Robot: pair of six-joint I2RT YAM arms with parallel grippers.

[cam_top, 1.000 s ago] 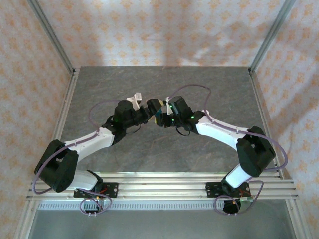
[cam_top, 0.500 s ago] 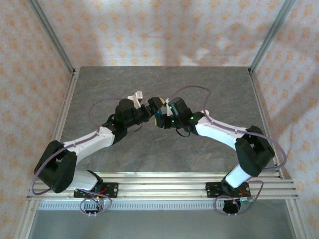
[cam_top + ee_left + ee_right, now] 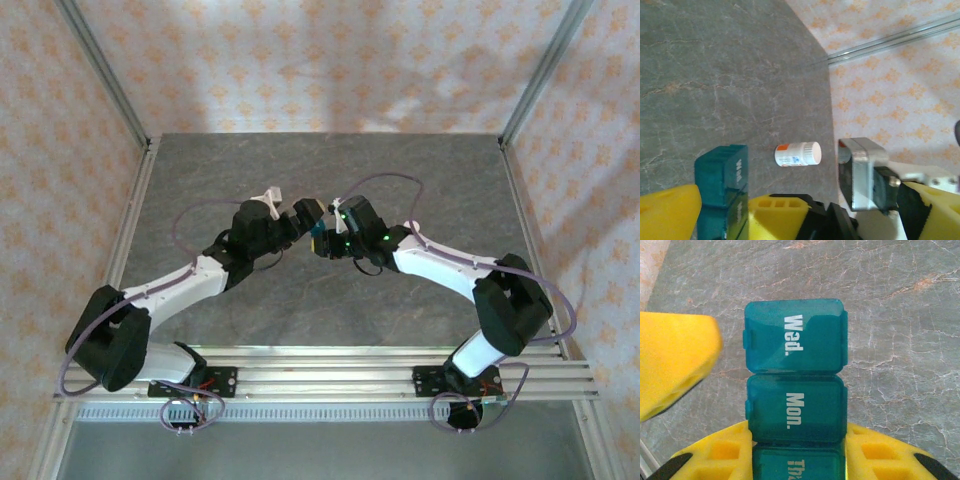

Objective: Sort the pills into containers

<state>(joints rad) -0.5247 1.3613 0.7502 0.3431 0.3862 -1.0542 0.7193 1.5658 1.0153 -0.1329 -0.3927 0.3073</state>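
— Almost nothing has moved this last second: my left hand (image 3: 306, 214) still hovers at 10 o'clock of my right hand (image 3: 322, 238).
— Grips?
— Right clamps the teal plastic pill box (image 3: 796, 370) over the middle of the grey stone counter (image 3: 420, 180); left gapes wide. A small white cylindrical bottle (image 3: 798, 154) lies at the box's 2 o'clock.

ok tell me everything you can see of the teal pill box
The teal translucent plastic pill box is a strip of square lidded compartments lettered white: Wed., Mon., a third cut off. Lids look shut. The right gripper clamps its near end between yellow fingers, Wed. sticking out over the grey stone-look table. A yellow finger of the open left gripper sits beside Wed., not touching.
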